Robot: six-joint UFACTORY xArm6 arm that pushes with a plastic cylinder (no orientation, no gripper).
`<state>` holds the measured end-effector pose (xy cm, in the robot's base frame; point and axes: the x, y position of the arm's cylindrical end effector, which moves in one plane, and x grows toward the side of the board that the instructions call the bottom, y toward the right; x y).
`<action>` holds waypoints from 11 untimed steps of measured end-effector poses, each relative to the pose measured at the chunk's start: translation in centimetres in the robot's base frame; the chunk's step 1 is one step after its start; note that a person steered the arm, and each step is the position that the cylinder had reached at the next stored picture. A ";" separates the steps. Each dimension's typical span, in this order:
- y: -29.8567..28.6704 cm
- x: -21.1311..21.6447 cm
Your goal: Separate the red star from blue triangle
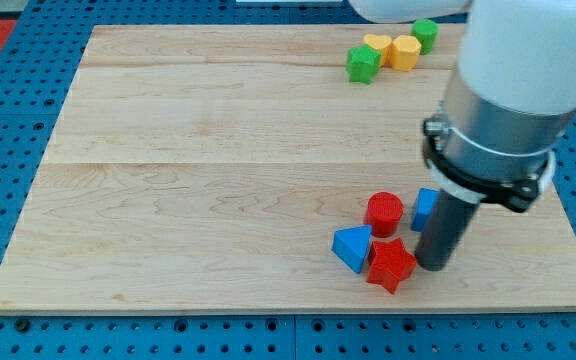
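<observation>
Red star (391,265) touching blue triangle (353,247); my tip (434,266) just right of star.

Reaching in from the view's upper right: a wide pale arm housing over a grey collar, ringed by a black clamp. Below that, a straight dark rod, upright. My tip (434,266) down on the wooden board, toward its bottom right corner, inside the bottom edge.
</observation>
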<state>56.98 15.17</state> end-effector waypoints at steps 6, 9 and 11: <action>-9.9 -4.4; -5.2 -6.6; -3.5 -8.6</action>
